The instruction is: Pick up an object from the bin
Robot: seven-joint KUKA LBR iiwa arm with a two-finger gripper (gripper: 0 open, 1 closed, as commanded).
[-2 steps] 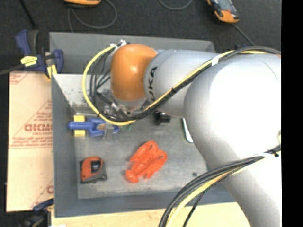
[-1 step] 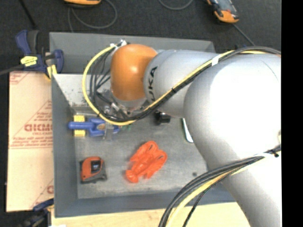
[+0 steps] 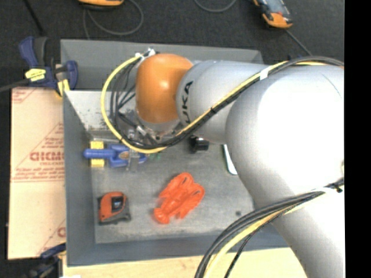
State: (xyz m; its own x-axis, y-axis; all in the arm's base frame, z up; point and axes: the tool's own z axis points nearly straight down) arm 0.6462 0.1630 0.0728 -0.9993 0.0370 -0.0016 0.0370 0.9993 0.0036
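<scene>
Where the gripper sits: in the camera view the gripper (image 3: 138,136) is low in the upper-left part of the bin (image 3: 78,175), tucked under the arm's orange wrist cover (image 3: 157,91). It is just to the right of a blue-and-yellow plastic tool (image 3: 110,154).
Claw state: cannot tell, since the cover and the looped cables hide whether it is spread or pressed together.
Likeliest target: the blue-and-yellow tool, lying flat on the floor near the left wall. This is a judgement from nearness alone.
Other things: an orange-and-black tape measure (image 3: 113,207) at the lower left, a crumpled orange rubbery thing (image 3: 179,197) in the lower middle, and a small black block (image 3: 199,144) just right of the wrist. All lie well apart from one another.
How to do it well: centre over the tool's narrow blue middle, set the claw across it rather than along it, come straight down, and close only once low.
Risk: the left wall is near, so a sideways drift could foul it. A grip taken near one yellow end would probably let the tool swivel out.
</scene>
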